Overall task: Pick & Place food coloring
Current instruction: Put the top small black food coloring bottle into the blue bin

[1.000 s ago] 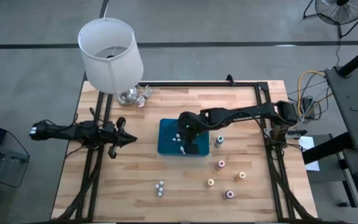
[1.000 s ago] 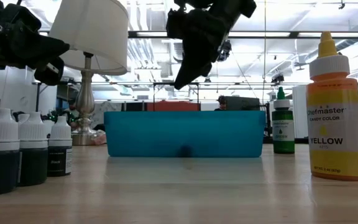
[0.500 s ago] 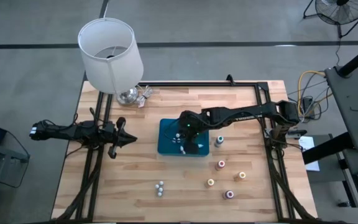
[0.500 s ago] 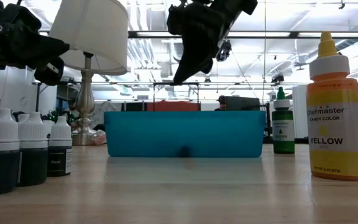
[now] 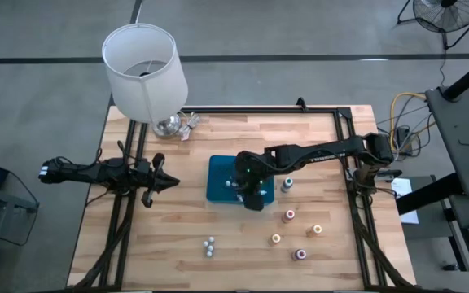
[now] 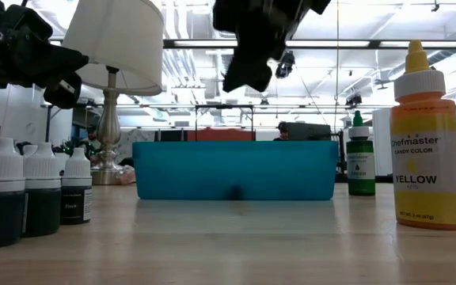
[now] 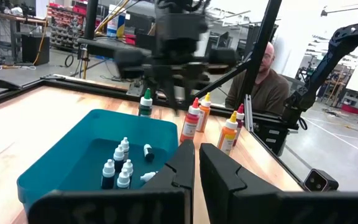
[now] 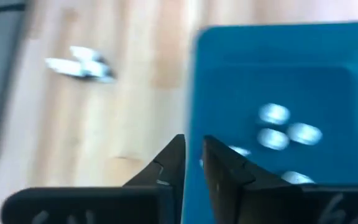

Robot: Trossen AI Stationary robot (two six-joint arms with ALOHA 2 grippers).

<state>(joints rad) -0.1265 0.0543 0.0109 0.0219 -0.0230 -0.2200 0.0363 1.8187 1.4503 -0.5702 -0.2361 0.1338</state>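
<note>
Several food coloring bottles with coloured tops stand upright on the wood to the right of the blue tray: green, red, orange, yellow and pink. The yellow one fills the low view's right side. My right gripper hovers above the tray's near edge, its fingers a narrow gap apart with nothing between them. My left gripper waits shut at the table's left, pointing level toward the tray.
Several small white-capped bottles lie and stand inside the tray. Four more stand on the wood near the front edge. A lamp stands at the far left corner. A person sits beyond the table's right side.
My right gripper has moved from over the middle of the tray toward the table's near edge and has risen a little. The bottles and the tray have stayed where they were.
</note>
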